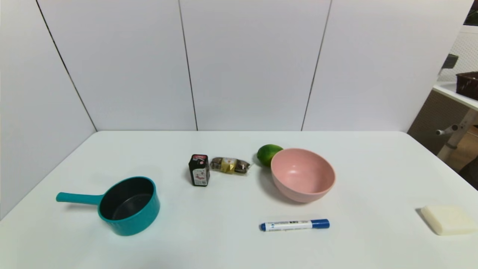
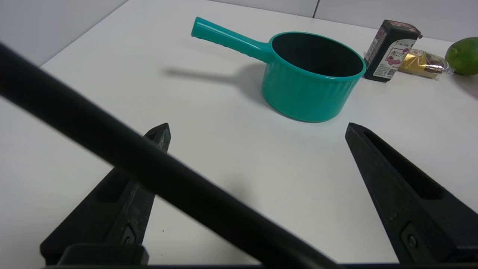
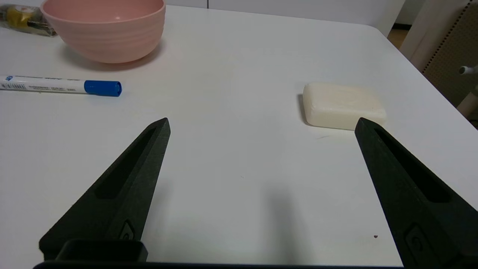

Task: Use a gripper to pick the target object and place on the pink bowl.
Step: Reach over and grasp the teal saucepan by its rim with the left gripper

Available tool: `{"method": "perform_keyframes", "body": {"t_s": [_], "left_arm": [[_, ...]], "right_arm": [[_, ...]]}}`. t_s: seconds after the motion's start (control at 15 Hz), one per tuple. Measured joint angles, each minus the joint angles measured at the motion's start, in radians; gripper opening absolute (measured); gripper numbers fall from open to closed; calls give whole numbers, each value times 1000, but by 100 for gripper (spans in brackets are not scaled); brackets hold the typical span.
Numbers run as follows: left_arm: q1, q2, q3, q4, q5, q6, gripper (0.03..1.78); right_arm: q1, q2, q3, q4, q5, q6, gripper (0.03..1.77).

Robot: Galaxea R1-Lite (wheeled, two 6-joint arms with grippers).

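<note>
Sitting on the table [image 1: 224, 246] in the head view are one pan [image 1: 129, 206], on the left, and one bowl [image 1: 303, 175], plus one lime [image 1: 269, 154], box [image 1: 199, 170], snack [image 1: 230, 165], marker [image 1: 295, 225] and soap [image 1: 448, 220]. The left wrist view shows the left gripper [image 2: 257, 125], fingers spread and empty, short of the pan, whose round wall could slip or tip if pinched off-centre. In the right wrist view the idle right gripper [image 3: 263, 119] hangs near the soap, fingers spread.
</note>
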Motion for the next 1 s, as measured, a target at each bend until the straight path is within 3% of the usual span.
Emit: {"method": "perform_keyframes", "body": {"t_s": [0.47, 0.73, 1.0], "left_arm": [[0, 3, -7, 27, 2, 21, 169], [0, 84, -123, 59, -46, 139, 169], [-9, 305, -313, 169, -124, 283, 169]], "right_arm": [[0, 0, 0, -1, 0, 0, 171], [0, 0, 0, -1, 0, 0, 171], [0, 0, 0, 0, 0, 0, 171]]}}
